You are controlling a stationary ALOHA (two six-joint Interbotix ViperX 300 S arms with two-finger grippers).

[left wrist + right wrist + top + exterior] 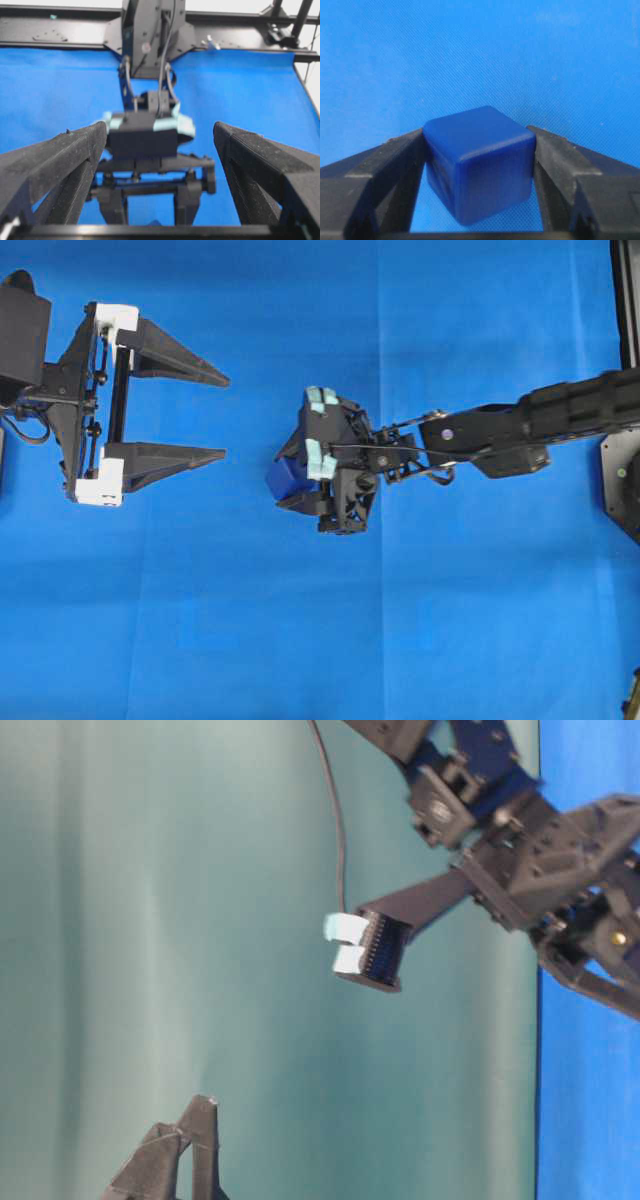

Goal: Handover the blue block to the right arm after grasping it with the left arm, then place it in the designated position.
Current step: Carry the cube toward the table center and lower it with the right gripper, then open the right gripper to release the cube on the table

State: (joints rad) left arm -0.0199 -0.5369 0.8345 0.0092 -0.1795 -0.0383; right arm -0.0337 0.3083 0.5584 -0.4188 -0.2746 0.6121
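Dark-blue block point(479, 162) clamped between right hand point(480, 170) fingers.

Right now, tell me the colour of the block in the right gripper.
Dark blue, deeper than the cloth; the blue block shows best in the right wrist view.

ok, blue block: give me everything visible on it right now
The blue block is a small solid cube, dark blue, darker than the blue cloth below. Its edges and corners are slightly rounded and the faces look smooth and matte, like plastic or rubber. It sits clamped between the two black fingers of the right gripper, one finger pressed on each opposite side, turned so a corner edge faces the wrist camera. From overhead only part of it shows past the gripper. Nothing else touches it.
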